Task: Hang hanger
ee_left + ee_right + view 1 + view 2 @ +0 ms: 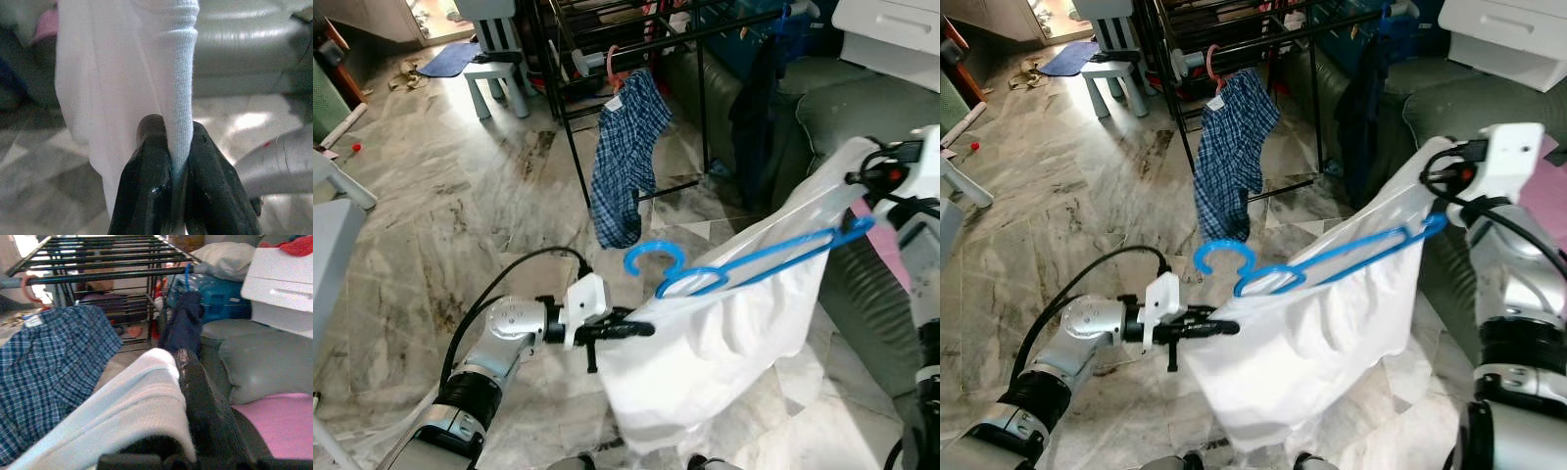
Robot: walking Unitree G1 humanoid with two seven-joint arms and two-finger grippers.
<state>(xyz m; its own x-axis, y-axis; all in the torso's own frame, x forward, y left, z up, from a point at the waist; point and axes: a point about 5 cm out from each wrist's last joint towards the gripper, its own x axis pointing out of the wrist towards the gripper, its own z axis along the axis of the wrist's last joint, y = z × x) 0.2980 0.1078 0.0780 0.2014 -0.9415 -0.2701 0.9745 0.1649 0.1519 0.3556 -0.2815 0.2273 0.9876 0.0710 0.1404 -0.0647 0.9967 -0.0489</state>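
left gripper (641,329) clamped on white garment (724,343); right gripper (188,382) pinching its other edge; blue hanger (744,262) inside.

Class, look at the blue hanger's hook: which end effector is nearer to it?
Left. The left end effector pinches the white garment just below the hook; the right end effector holds the garment beyond the blue hanger's far end.

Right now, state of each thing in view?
Hanger: inside white garment, hook free, not on rack.
White garment: stretched between both grippers.
Left gripper: shut on garment edge.
Right gripper: shut on garment.
Plaid shorts: hanging on rack.
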